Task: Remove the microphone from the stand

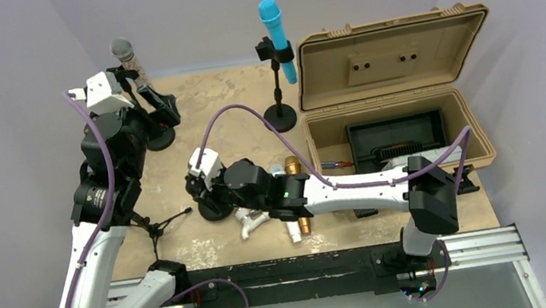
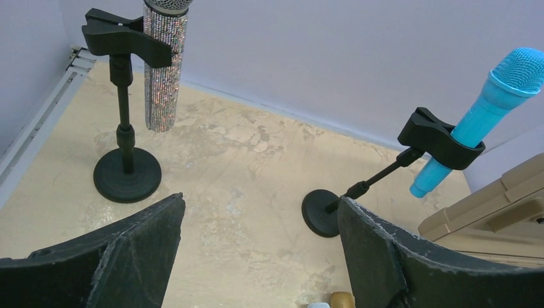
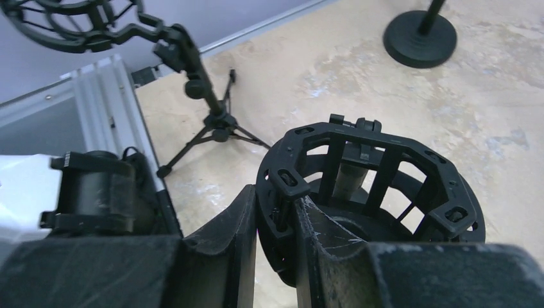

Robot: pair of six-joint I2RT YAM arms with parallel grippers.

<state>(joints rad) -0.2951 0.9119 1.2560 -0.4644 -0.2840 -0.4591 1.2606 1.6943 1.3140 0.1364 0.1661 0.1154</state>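
1. The left gripper (image 1: 156, 99) hangs high at the back left with its jaws spread wide and nothing between them. In the wrist view its fingers (image 2: 141, 250) frame mostly bare table (image 2: 244, 167).
2. Just beyond it is the glitter mic (image 2: 163, 70), upright with its head up, clamped in the black clip of its stand (image 2: 125, 138). The gripper and the mic are near each other but clearly apart.
3. At back centre the blue mic (image 2: 487, 109) leans in the clip of a second stand (image 2: 362, 188), also head up. That stand's round base sits on the table just left of the tan case (image 1: 392, 48), which has its lid up.
4. The right gripper (image 3: 276, 200) reaches across to mid-table and is clamped tight on the rim of a black shock mount (image 3: 378, 173). One finger is outside the ring and one is inside.
5. That mount sits over a round black base. I can't tell whether anything is seated inside the ring.
6. To its left a tripod (image 3: 215, 125) stands near the table's front edge, carrying another ring mount on top.
7. By the right forearm lie a gold mic (image 1: 292, 166) and a white mic (image 1: 251, 221), both partly hidden by the arm.
8. The glitter mic and the blue mic are both in their clips, and neither gripper touches them.
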